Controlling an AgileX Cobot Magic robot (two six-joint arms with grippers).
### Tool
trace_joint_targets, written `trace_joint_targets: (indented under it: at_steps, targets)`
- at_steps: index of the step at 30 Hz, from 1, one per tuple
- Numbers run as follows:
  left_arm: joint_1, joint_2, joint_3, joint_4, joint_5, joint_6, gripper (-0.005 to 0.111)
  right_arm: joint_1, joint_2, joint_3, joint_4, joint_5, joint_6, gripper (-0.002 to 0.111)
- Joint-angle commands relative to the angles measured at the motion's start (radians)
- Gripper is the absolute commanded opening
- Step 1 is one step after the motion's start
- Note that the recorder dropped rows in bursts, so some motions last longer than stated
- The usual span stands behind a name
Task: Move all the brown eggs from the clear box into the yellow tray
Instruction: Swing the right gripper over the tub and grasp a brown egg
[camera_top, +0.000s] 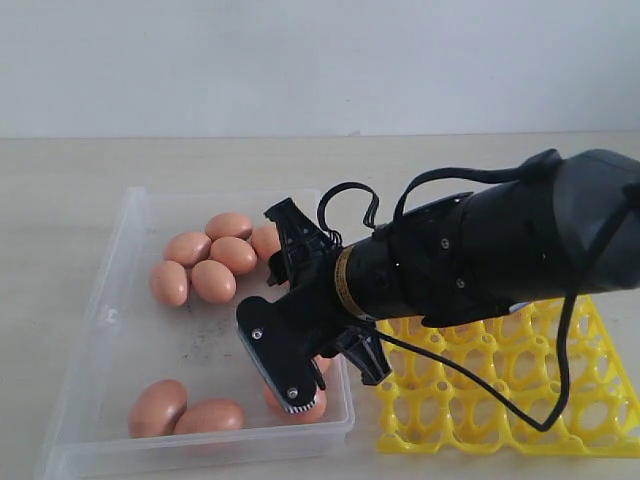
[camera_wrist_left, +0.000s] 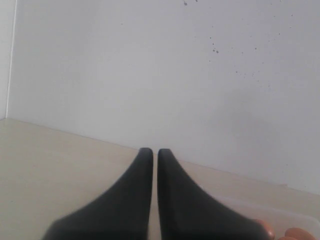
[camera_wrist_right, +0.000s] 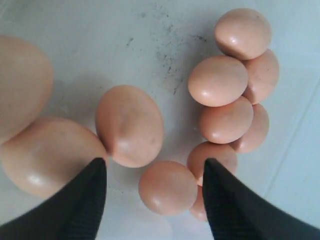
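The clear box (camera_top: 105, 330) lies on the left and holds several brown eggs: a cluster (camera_top: 212, 262) at the back, two (camera_top: 185, 410) at the front left, and two (camera_top: 305, 402) partly hidden under the right arm. My right gripper (camera_top: 275, 300) reaches across and hangs open over the box. In the right wrist view an egg (camera_wrist_right: 167, 187) lies below the gap between the open fingers of the right gripper (camera_wrist_right: 154, 162), apart from both. The yellow tray (camera_top: 500, 400) to the right shows empty cups. My left gripper (camera_wrist_left: 151, 150) is shut on nothing and faces the wall.
The black right arm (camera_top: 480, 250) and its cable cover the tray's back rows. The box floor has dark smudges (camera_wrist_right: 167, 55). The left wrist view catches the box's rim (camera_wrist_left: 280, 212) and two eggs (camera_wrist_left: 265, 227) at its corner. A pale wall stands behind the table.
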Motion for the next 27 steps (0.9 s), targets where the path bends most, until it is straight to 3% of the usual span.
trace_joint_targets:
  at_steps: [1, 7, 12, 21, 24, 27]
  targets:
    - [-0.003, -0.003, -0.003, -0.003, 0.0, 0.007, 0.004, -0.001, 0.033, -0.004, -0.006, -0.007, -0.028, 0.052]
    - [-0.003, -0.003, -0.003, -0.003, 0.0, 0.007, 0.004, -0.001, 0.093, -0.038, -0.004, -0.013, -0.026, 0.052]
    - [-0.003, -0.003, -0.003, -0.003, 0.0, 0.007, 0.004, 0.058, 0.136, -0.102, 0.001, -0.005, -0.014, 0.052]
    - [-0.003, -0.003, -0.003, -0.003, 0.0, 0.007, 0.004, 0.06, 0.252, -0.208, 0.097, 0.049, 0.186, 0.052]
    - [-0.003, -0.003, -0.003, -0.003, 0.0, 0.007, 0.004, 0.06, 0.257, -0.236, 0.278, 0.056, 0.286, 0.037]
    - [-0.003, -0.003, -0.003, -0.003, 0.0, 0.007, 0.004, 0.06, 0.257, -0.26, 0.369, 0.06, 0.311, 0.029]
